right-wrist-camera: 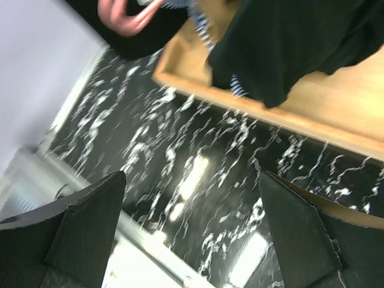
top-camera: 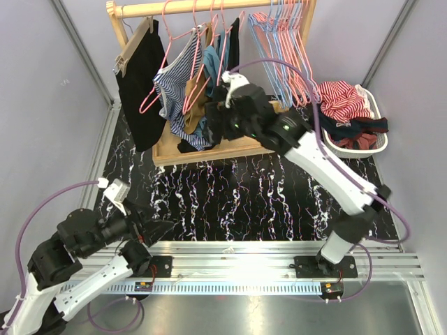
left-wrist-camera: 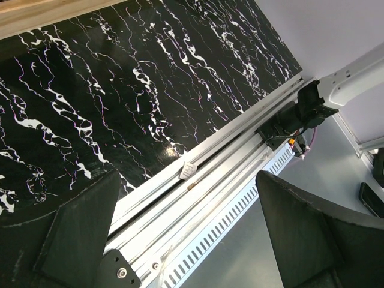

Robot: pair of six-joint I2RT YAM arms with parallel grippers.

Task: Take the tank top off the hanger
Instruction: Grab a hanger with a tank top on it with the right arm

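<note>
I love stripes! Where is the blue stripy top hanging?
In the top view, the blue striped tank top hangs on the wooden rack, left of its middle, between the black garment and a brown garment.

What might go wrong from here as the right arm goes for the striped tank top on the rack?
The open right gripper hovers beside crowded clothes, so it may pinch the black garment instead of the blue-and-white striped tank top. Tugging may also pull a pink wire hanger off the wooden rail.
</note>
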